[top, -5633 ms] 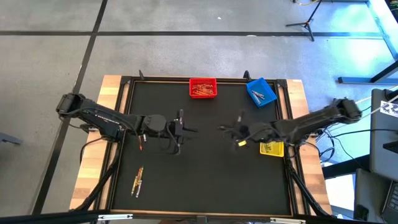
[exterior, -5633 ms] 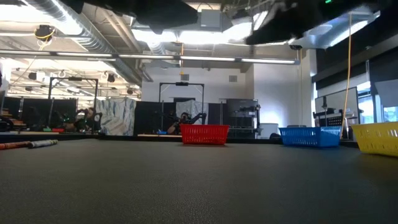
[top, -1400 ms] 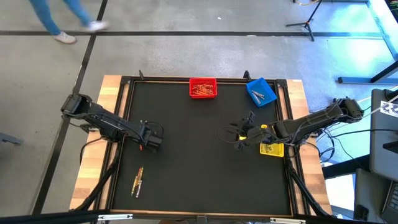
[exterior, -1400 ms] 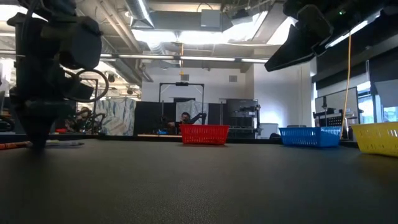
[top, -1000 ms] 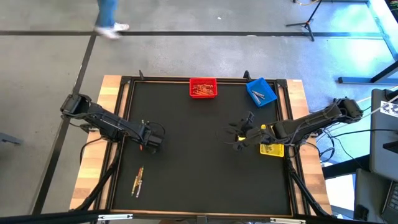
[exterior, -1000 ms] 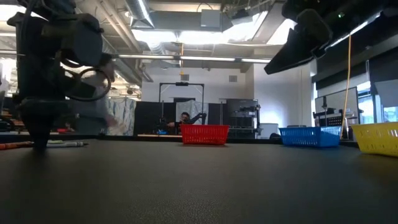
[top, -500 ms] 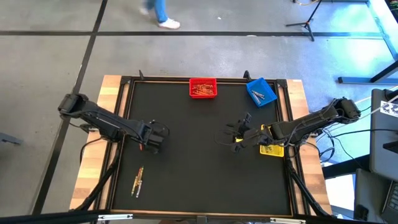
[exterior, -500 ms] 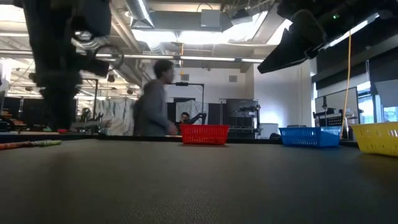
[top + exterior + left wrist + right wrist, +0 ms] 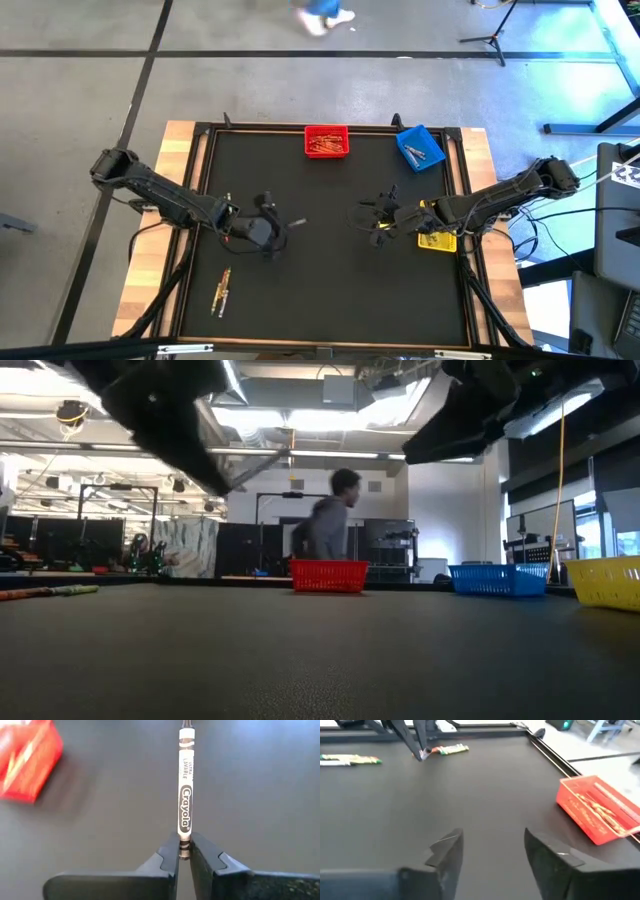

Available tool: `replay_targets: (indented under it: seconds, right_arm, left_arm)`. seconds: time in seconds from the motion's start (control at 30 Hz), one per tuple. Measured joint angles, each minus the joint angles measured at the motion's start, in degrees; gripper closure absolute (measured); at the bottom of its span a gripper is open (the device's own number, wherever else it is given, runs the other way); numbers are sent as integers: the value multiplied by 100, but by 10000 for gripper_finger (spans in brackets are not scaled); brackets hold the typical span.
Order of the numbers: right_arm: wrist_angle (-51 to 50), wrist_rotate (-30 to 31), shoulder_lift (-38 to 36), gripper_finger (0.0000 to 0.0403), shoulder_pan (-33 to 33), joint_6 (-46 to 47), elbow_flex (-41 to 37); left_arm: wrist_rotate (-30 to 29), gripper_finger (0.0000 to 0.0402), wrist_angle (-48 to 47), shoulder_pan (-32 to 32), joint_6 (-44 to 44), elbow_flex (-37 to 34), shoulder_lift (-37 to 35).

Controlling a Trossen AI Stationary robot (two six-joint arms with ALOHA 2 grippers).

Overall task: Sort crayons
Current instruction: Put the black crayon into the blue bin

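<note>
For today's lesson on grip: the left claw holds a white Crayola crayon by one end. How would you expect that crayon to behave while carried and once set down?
The crayon juts straight from the left claw without drooping, so it is probably stiff. Pinched only at its end, it might pivot or slip. Being a round, thin stick, it would likely roll on the flat black table.

Red bin (image 9: 326, 141), blue bin (image 9: 420, 147), yellow bin (image 9: 606, 581), person (image 9: 328, 527) passing behind

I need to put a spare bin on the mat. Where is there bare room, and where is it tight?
The near half of the black mat is bare, bordered by the loose crayons at its left edge. The strip between the red bin and the arms is also free. Mid-mat is crowded: left pincer holding a white crayon, right pincer open beside the yellow bin.
</note>
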Motion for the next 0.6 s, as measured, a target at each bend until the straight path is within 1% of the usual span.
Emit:
replay_targets:
  seconds: [0.13,0.2,0.27,0.33,0.43,0.6]
  right_arm:
    - [399,-56,213,144,-1,-296,1]
    - [690,-163,381,132,-1,-599,2]
    - [1225,-384,618,128,-2,-918,2]
    - [1751,-623,830,130,-2,-1270,0]
    - [2693,-924,1156,143,0,-1674,2]
    - [4102,-1111,1656,178,-2,-2031,0]
  left_arm:
    - [-10,383,1263,7,867,-146,3]
    - [-10,383,1807,7,1247,-216,3]
    - [-8,383,2309,7,1575,-259,11]
    - [-14,383,2700,7,1835,-305,11]
    - [-12,383,3257,8,2224,-390,99]
    - [22,383,3961,39,2688,-424,346]
